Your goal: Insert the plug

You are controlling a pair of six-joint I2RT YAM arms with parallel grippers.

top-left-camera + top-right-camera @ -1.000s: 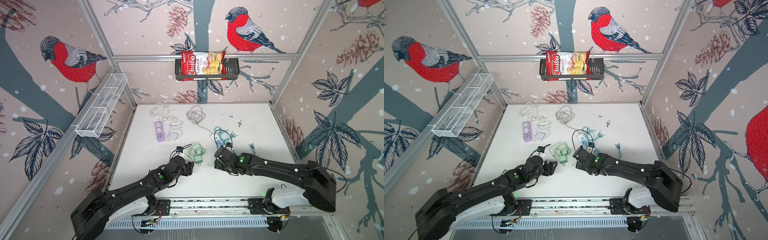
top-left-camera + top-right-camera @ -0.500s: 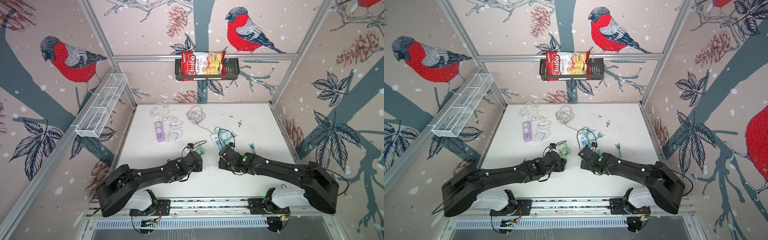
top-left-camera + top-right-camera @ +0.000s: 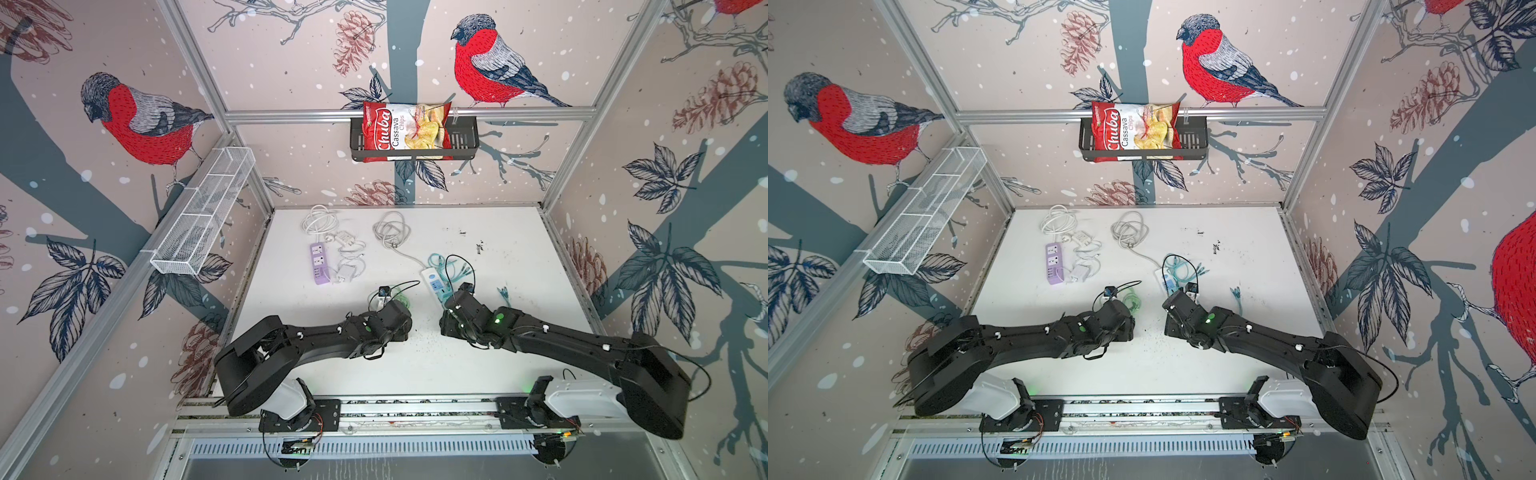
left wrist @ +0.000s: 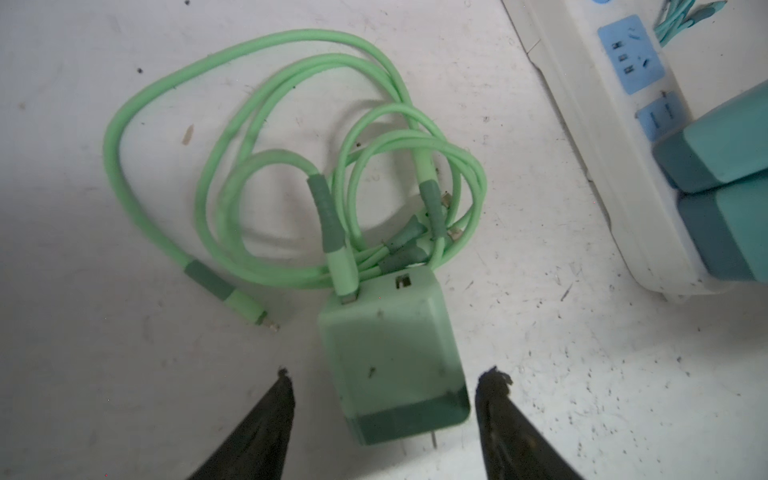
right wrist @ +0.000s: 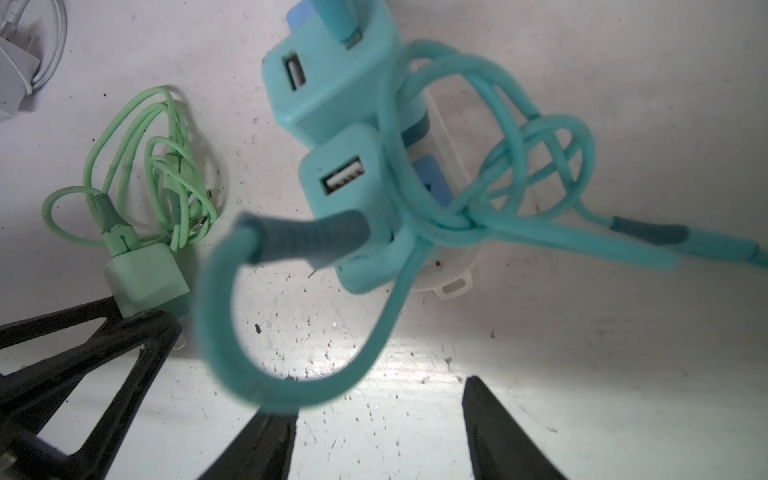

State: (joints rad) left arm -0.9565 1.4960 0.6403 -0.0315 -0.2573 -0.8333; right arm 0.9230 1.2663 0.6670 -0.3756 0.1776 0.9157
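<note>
A light green plug (image 4: 390,357), a cube charger with a dark green base and its prongs toward my wrist, lies flat on the white table with its green cable (image 4: 257,166) coiled beyond it. My left gripper (image 4: 389,376) is open and straddles the plug's base, with a gap on each side. The white power strip (image 4: 602,137) with blue sockets lies just right of it and carries two teal chargers (image 4: 723,137). My right gripper (image 5: 378,395) is open and empty, near the strip's end (image 5: 453,266). A teal cable loop (image 5: 232,340) hangs across one of its fingers.
A purple power strip (image 3: 318,264) with white chargers and cables (image 3: 347,266) lies at the back left. The white strip's coiled cord (image 3: 390,230) lies behind. A short teal cable (image 3: 505,293) lies on the right. A chip bag (image 3: 405,131) sits in a black wall basket.
My left arm has swung right and reached forward, so its gripper now straddles the green plug, with the jaws somewhat narrower. The right arm has barely shifted.
</note>
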